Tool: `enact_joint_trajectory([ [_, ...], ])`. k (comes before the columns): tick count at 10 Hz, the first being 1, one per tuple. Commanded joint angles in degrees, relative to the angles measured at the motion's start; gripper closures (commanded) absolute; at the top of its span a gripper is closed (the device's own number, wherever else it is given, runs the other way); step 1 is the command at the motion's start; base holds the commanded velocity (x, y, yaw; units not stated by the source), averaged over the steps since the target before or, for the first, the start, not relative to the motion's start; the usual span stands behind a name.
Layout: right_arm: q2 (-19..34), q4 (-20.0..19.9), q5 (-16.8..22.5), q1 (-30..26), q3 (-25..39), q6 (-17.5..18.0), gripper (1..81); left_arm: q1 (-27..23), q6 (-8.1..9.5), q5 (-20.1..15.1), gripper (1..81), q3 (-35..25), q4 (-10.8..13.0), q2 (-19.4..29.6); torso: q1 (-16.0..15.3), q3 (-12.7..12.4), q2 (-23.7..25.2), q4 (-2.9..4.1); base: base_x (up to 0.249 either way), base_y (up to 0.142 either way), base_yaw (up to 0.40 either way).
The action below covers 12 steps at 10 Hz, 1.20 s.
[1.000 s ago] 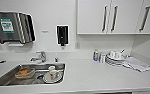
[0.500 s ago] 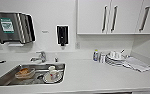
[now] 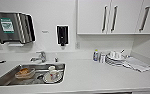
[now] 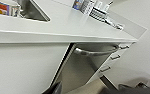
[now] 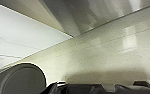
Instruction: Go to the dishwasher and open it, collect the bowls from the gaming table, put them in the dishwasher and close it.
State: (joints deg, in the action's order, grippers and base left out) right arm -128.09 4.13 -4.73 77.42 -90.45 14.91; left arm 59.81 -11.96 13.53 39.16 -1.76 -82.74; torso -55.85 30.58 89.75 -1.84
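Stainless steel is catching the light under the white counter [image 4: 66, 30]: the dishwasher [image 4: 78, 68] is sitting below the worktop in the left wrist view, its door tilting out at the top, with the bar handle [image 4: 96, 53] running along its upper edge and white drawers [image 4: 113, 58] lying just beyond it. Whether either gripper's fingers are released or clenched, I cannot tell. In the right wrist view the steel front [image 5: 91, 15] is looming close above a pale speckled floor [image 5: 103, 57]. From the head view, the counter's bare front [image 3: 98, 77] is lying nearest, and a steel sink [image 3: 6, 77] is sitting sunk into it at the left, holding a bowl with something orange in it [image 3: 24, 73] and a mug [image 3: 53, 72] standing on a plate [image 3: 49, 79]. Behind the sink a tap [image 3: 39, 57] is standing. Further right, a small bottle [image 3: 96, 55] is standing beside a stack of plates [image 3: 114, 61], with folded cloths [image 3: 137, 64] lying next to them. On the wall beyond, a paper-towel dispenser [image 3: 13, 27] and a dark soap dispenser [image 3: 62, 35] are hanging, and white wall cabinets [image 3: 116, 16] are sitting at the upper right.
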Motion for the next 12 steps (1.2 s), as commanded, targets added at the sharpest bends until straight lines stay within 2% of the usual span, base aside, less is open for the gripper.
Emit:
enact_joint_trajectory([
  [1, 9.22, -2.11, 5.69, -10.30, 12.14, 1.17, 1.0, -4.30, -0.35, -0.52, 1.0, -2.42, 1.58, 3.36, 0.00, 0.00, 0.00, 0.00, 0.000, 0.000, 0.000],
  [6, 14.14, -7.55, 14.82, -23.13, 20.50, 1.44, 1.0, -7.11, -0.17, -0.96, 1.0, -3.73, 1.40, 4.06, 0.00, 0.00, 0.00, 0.00, 0.000, 0.000, 0.000],
  [8, 14.50, -8.53, 18.70, -27.35, 21.47, 3.81, 1.0, -8.35, -0.17, -1.40, 1.0, -3.91, 1.23, 4.50, 0.00, 0.00, 0.00, 0.00, 0.000, 0.000, 0.000],
  [12, 20.38, -8.52, 20.11, -31.39, 27.35, 5.92, 1.0, -8.51, -0.08, -1.23, 1.0, -3.91, 1.32, 4.41, -0.02, 0.02, 0.00, 0.00, 0.000, 0.000, 0.000],
])
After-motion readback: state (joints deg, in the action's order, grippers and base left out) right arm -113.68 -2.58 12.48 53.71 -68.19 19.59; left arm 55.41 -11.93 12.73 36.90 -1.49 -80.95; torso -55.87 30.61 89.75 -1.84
